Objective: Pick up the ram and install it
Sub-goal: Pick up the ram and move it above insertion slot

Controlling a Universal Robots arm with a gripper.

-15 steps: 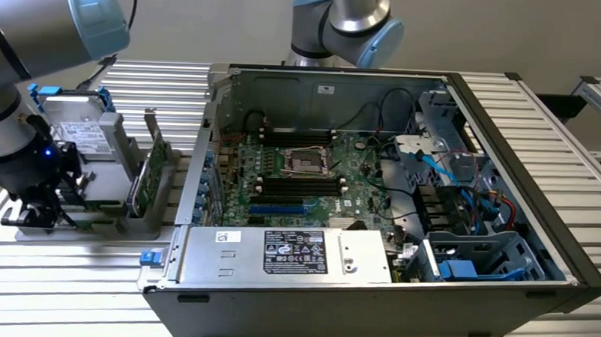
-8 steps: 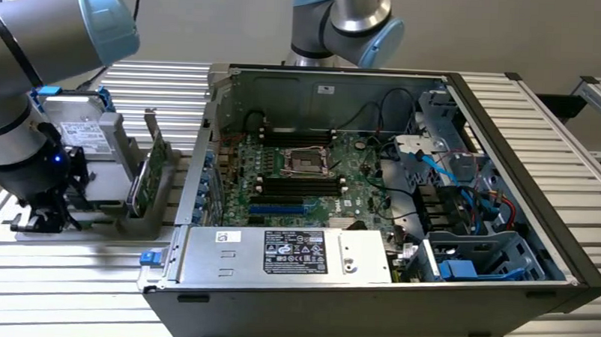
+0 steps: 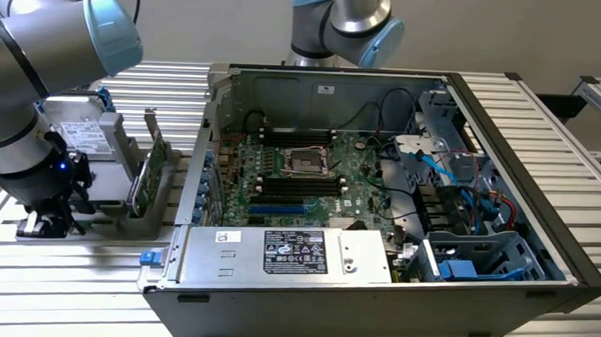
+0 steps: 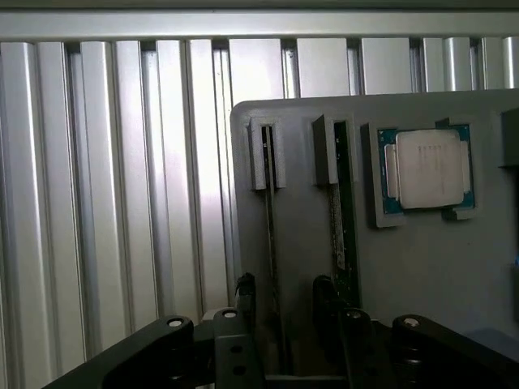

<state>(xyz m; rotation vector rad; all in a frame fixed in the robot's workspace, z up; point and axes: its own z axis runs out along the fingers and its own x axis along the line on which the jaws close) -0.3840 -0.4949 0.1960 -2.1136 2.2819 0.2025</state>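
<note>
Claw [image 4: 285, 285] spread apart, straddling thin, dark, edge-on ram [image 4: 270, 243], slotted in grey holder [image 4: 302, 219]

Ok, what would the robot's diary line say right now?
stage: pickup | tool: open, astride the ram | ram: on edge in grey holder | installed: not yet

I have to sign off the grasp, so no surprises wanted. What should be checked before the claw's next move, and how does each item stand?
1. Claw straddles the ram: ok.
2. Claw open, gap on both sides of the ram: ok.
3. Ram standing on edge in its holder slot: ok.
4. Finger clear of the neighbouring stick: cannot tell.
5. Computer case open, motherboard exposed: ok.
6. Memory slots free, latches open: cannot tell.
</note>
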